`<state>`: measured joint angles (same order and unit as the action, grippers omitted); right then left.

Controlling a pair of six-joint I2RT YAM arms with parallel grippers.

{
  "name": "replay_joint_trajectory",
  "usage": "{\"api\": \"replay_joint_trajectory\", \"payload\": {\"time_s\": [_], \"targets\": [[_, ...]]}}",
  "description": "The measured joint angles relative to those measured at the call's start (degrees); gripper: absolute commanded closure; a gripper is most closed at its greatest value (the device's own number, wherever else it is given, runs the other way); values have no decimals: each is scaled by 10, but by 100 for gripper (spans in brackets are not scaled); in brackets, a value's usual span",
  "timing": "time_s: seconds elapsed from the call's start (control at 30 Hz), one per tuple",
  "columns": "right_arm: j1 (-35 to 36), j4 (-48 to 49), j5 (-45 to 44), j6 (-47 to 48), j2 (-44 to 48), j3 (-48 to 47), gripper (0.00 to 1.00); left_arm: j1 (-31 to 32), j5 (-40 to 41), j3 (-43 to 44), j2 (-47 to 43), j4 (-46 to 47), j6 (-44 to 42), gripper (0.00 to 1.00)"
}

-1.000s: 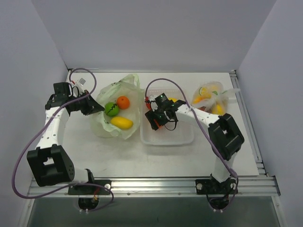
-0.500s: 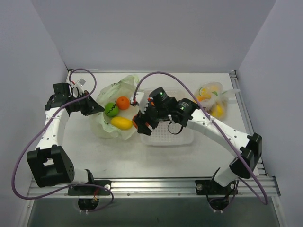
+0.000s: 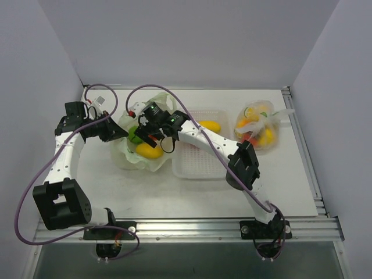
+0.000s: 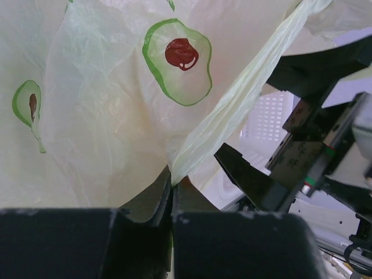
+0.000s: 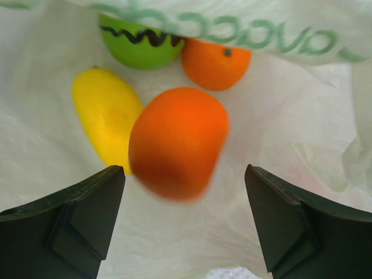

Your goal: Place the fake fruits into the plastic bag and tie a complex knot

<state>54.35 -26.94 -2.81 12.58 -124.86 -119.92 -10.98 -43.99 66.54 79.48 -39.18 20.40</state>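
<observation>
The plastic bag, pale green with avocado prints, lies open at the left of the table. My left gripper is shut on a stretched strip of its rim, the jaws pressed together on the film. My right gripper hovers open over the bag's mouth. In the right wrist view a blurred orange fruit sits free beyond the spread fingertips, touching neither. Below it in the bag lie a yellow fruit, a green one and a smaller orange.
A white slotted basket stands right of the bag with a yellow fruit in it. A tied clear bag of fruits rests at the far right. The right arm stretches over the basket's left side.
The right arm swung left from the basket to over the bag's mouth with an orange fruit. Its jaws have widened and the fruit is now loose. The left arm stayed still.
</observation>
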Motion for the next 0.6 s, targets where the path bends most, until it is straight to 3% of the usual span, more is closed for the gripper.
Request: {"api": "replay_joint_trajectory", "payload": {"time_s": [0.13, 0.2, 0.43, 0.6], "targets": [[-10, 1, -22, 5, 4, 16, 7, 0, -1, 0, 0, 0, 0, 95], [-11, 10, -3, 5, 43, 61, 9, 0, -2, 0, 0, 0, 0, 95], [16, 1, 172, 9, 318, 273, 17, 0, -4, 0, 0, 0, 0, 95], [-10, -2, 231, 10, 437, 370, 16, 0, -4, 0, -1, 0, 0, 95]]}}
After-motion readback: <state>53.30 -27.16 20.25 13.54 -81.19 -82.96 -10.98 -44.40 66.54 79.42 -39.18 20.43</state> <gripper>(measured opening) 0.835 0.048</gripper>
